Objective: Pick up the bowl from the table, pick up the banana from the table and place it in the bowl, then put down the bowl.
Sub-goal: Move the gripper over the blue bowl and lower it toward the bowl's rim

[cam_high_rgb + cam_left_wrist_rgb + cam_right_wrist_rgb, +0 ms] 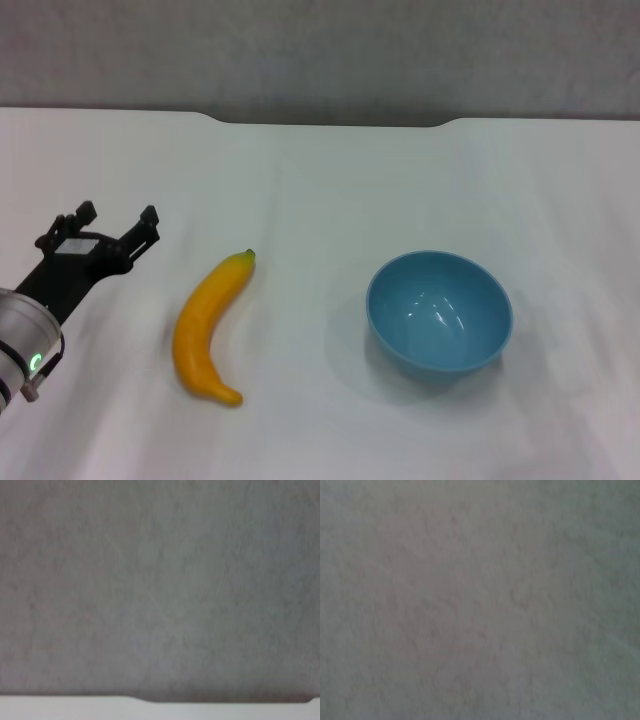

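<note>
The right arm and its end effector appear in no view, but its fingers stand fully open. The right wrist view shows only a plain grey, mottled wall (480,600) with nothing else to make out. The left wrist view is nearly the same: grey wall filling most of it, with a thin strip of the white surface (75,709) along one edge and the shallow notch in that edge just visible. The left arm's own fingers do not show there.

In the head view the left arm is cut off at the picture's lower left corner; only its silver wrist section with a small green light and the black end effector are seen. The left end effector (118,222) hangs over the left part of the surface (320,180), pointing away from the robot and a little toward the middle. Its two fingers stand apart, with a clear gap between the tips, and they hold nothing and touch nothing.

The banana (208,326) lies flat on the surface, near the end effector on its right, apart from it, with its dark stem tip at the far end. The bowl (439,314) stands upright on the surface right of the banana, well apart from it; nothing lies in it.
</note>
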{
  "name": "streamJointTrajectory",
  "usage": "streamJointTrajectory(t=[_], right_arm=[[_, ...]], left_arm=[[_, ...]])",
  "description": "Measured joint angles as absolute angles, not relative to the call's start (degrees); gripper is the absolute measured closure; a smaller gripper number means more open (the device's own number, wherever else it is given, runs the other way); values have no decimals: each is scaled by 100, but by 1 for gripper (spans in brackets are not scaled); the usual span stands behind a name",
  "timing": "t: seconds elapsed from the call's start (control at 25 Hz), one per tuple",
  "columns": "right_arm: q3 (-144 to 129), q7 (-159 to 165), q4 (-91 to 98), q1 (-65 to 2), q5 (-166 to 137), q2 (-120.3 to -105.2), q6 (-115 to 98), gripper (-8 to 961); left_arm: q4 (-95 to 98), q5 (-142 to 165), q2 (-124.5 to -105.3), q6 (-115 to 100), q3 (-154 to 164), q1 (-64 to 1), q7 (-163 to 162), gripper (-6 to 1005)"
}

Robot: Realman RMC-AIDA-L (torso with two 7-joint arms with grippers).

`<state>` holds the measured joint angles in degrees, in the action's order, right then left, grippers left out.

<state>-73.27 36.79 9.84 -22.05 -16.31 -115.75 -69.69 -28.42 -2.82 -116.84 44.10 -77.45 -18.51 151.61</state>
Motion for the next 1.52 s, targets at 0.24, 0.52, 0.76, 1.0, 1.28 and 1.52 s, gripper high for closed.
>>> streamJointTrajectory(t=[0.24, 0.52, 0.76, 1.0, 1.28, 1.52], right_arm=[[-7275, 3635, 671, -2404, -1556, -11590, -6690, 53], [-7414, 3553, 561, -2464, -1592, -11592, -6333, 62], [-7543, 3654, 561, -2473, -1679, -11593, -6240, 71], [-7679, 4594, 1001, -2480, -2398, -11507, -6112, 79], [-7695, 6868, 3125, -2059, -4645, -11474, -4898, 88], [-7553, 8854, 4309, -1778, -6032, -11465, -4493, 96]], left_arm=[[-2489, -323, -11693, 4352, -7753, -2009, 15058, 93], [-2287, -330, -11697, 4351, -7777, -2013, 15084, 92], [-2283, -334, -11694, 4351, -7756, -2002, 14984, 93], [-2746, -172, -11647, 4256, -7718, -1935, 14617, 93], [-3171, 357, -11627, 3689, -7724, -1890, 14447, 92], [-3190, 443, -11638, 3597, -7716, -1891, 14444, 92]])
